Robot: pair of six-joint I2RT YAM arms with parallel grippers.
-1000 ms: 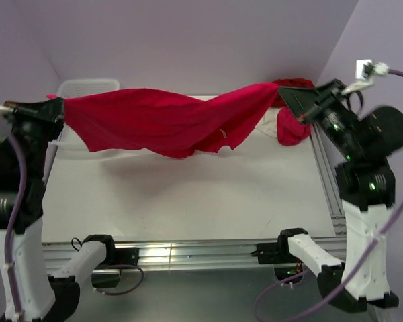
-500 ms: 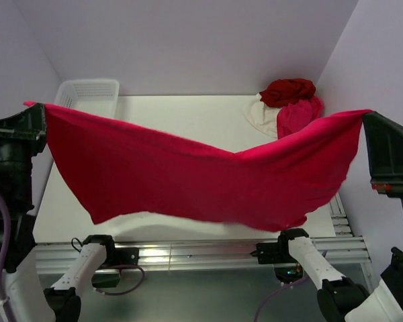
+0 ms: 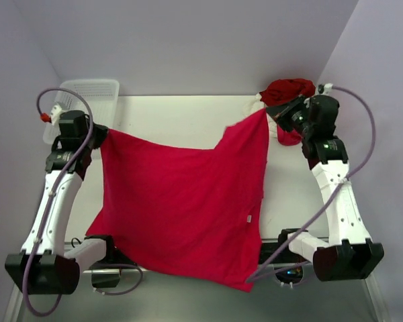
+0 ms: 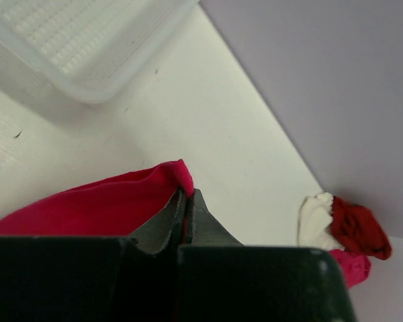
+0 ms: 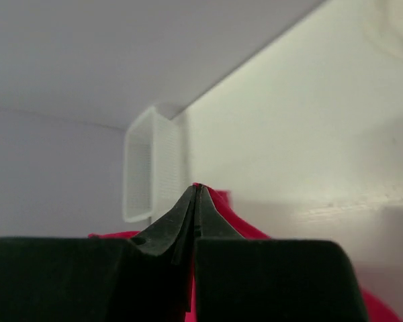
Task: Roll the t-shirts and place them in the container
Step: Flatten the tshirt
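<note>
A bright crimson t-shirt [image 3: 181, 204] is stretched between both arms and hangs over the table, its lower hem hanging past the near edge. My left gripper [image 3: 101, 132] is shut on its far left corner, the red cloth [image 4: 94, 204] pinched at the fingertips. My right gripper [image 3: 267, 113] is shut on the far right corner, cloth [image 5: 221, 208] showing beside the closed jaws. A heap of other t-shirts sits at the far right corner: dark red [image 3: 289, 89], cream white [image 4: 316, 218] and pink [image 4: 352, 265], partly hidden behind the right arm.
A white mesh basket [image 3: 87, 94] stands at the far left corner, also in the left wrist view [image 4: 74, 47]. Lilac walls close in the back and both sides. A metal rail [image 3: 282, 238] runs along the near table edge.
Both grippers have swung from high and wide, near the camera, forward and down over the table. The crimson shirt now hangs spread out wide instead of as a band.
</note>
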